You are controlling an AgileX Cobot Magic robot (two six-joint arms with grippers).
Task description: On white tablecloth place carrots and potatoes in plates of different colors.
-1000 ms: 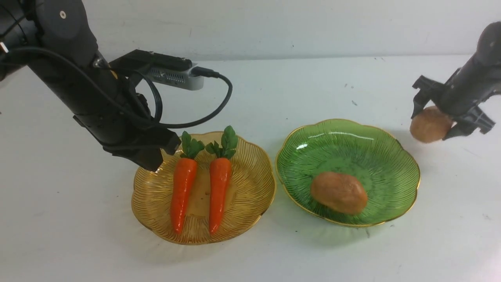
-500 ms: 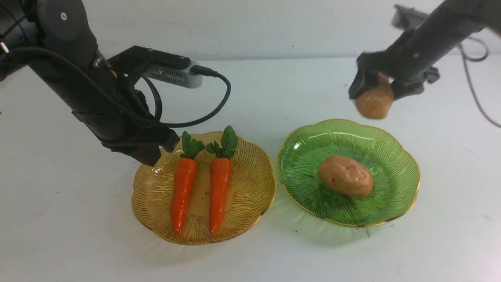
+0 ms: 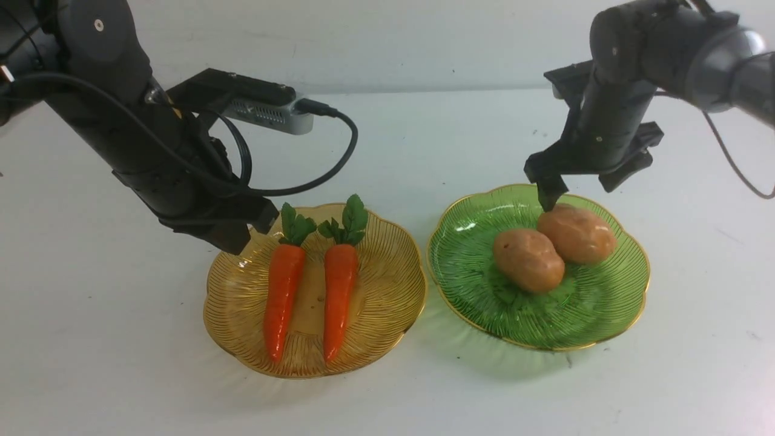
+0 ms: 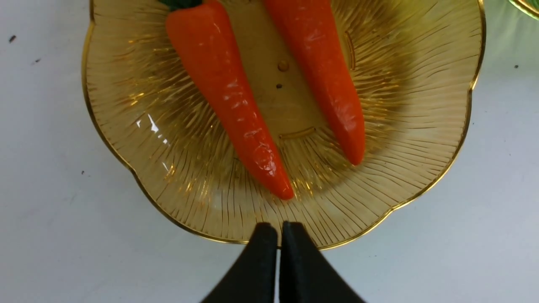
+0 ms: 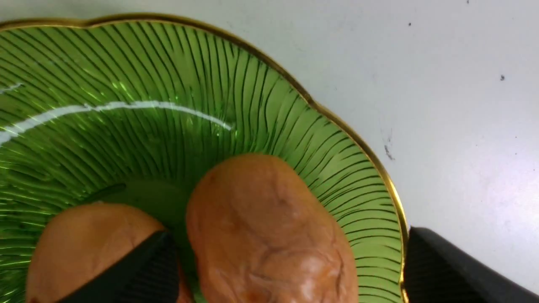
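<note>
Front view: white tablecloth (image 3: 121,375) covers the whole table, w/ a few dark specks toward the upper right of the frame. Amber plate (image 3: 390,284) sits lower ctr-left and green plate (image 3: 469,272) lower ctr-right, side by side, rims near each other but apart.

Left-side carrot (image 3: 281,297) and right-side carrot (image 3: 339,290) both lie in the amber plate, approx parallel, w/ a narrow gap btwn them. Their green leaf tops point to the top of the frame, tips to the bottom.

Centre potato (image 3: 528,260) and far potato (image 3: 576,234) both lie in the green plate, touching. The far one is up and to the right of the other, nearer the upper rim.

Left gripper (image 3: 235,245) overlaps the amber plate's upper-left edge in the frame, its arm coming down from the upper-left corner. In the left wrist view its black fingers (image 4: 263,252) are pressed together w/ only a hairline slit, nothing held. Their tips show over the plate's gold rim, just below the carrot tips.

Right gripper (image 3: 581,194) hangs over the upper right part of the green plate, jaws spread wide. In the right wrist view one finger (image 5: 134,269) overlaps the centre potato, and the other (image 5: 446,261) sits outside the rim, clear of the far potato (image 5: 269,227). That potato rests on the plate, not clamped. Can't tell if the inner finger touches it.
</note>
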